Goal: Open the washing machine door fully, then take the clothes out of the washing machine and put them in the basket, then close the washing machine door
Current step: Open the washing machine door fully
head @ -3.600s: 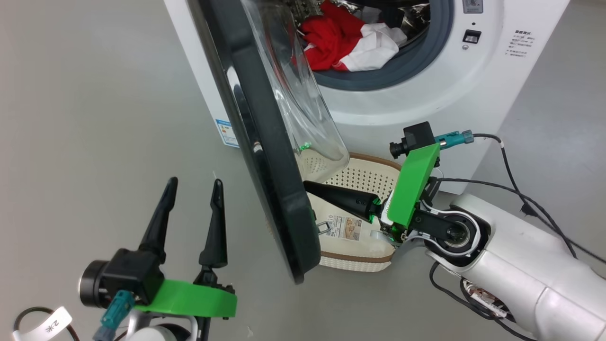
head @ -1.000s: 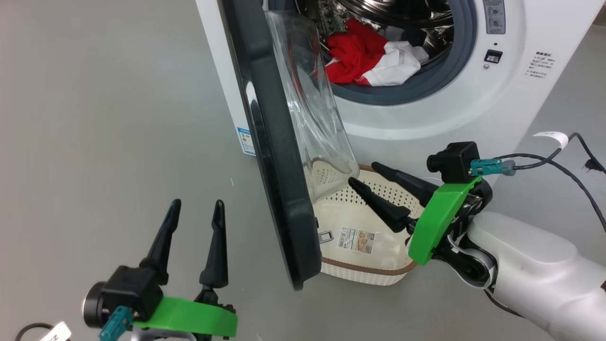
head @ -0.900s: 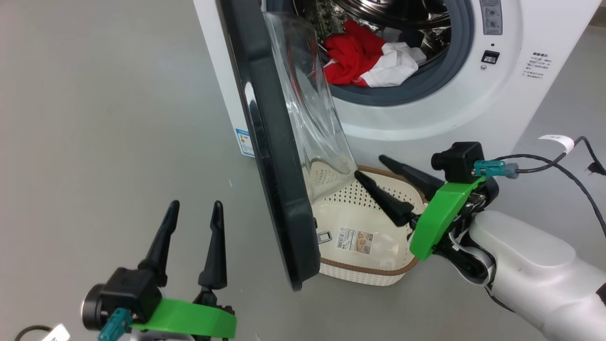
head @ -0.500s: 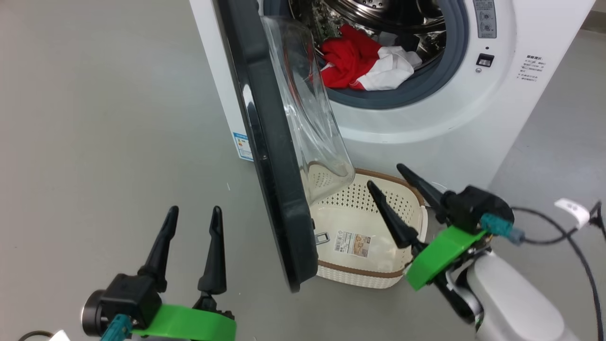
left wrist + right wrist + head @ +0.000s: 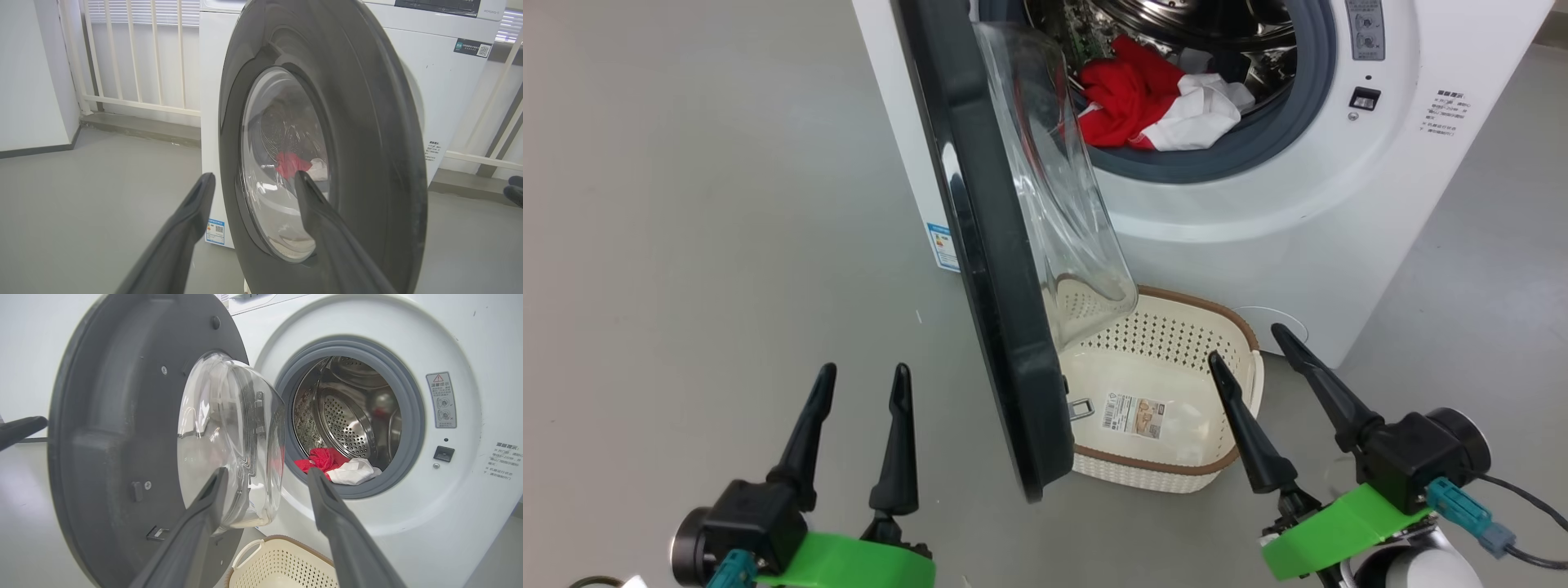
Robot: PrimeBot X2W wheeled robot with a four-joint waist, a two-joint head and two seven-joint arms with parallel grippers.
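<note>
The washing machine (image 5: 1258,220) stands at the far centre on the grey floor (image 5: 686,245). The washing machine door (image 5: 988,269) is hinged at the machine's left. It stands partly open and seen nearly edge-on, its free edge pointing near and its glass bowl facing right toward the drum. The clothes (image 5: 1152,106) lie at the drum's front lip, red to the left and white to the right. The basket (image 5: 1160,467) sits on the floor below the opening, empty, its left end hidden behind the door. The left end effector (image 5: 863,369) is near left of the door, fully open, holding nothing. The right end effector (image 5: 1247,343) is just right of the basket, fully open and empty, fingers pointing far.
</note>
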